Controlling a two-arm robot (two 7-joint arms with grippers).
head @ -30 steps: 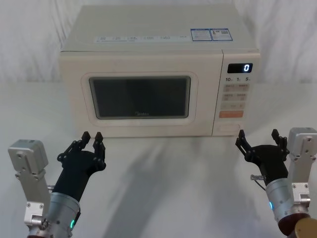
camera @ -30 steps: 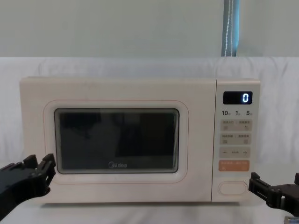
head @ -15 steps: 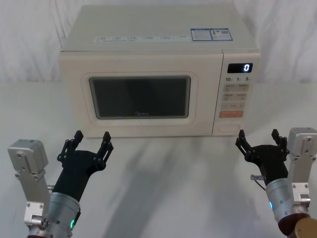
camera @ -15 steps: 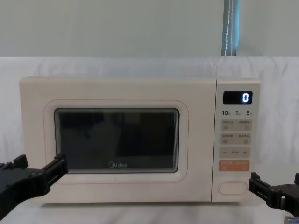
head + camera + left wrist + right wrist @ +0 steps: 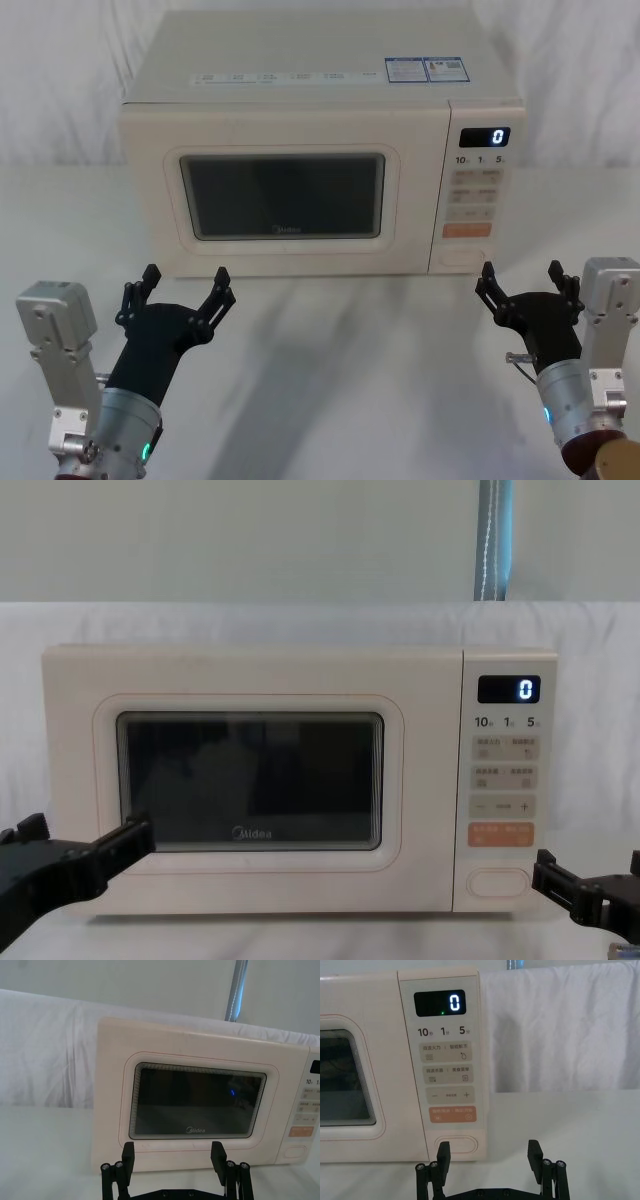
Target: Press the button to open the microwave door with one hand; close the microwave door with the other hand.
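Since a second ago the left hand has spread its fingers from nearly closed to wide apart, holding nothing; it hovers over the worktop near the front left corner, just short of the lower left of the microwave door. That door is shut, flush with the cream microwave, which stands at the back middle of the worktop. The right hand has not moved: it sits near the front right corner with its fingers wide and empty, close in front of the button at the bottom of the control panel, not touching it.
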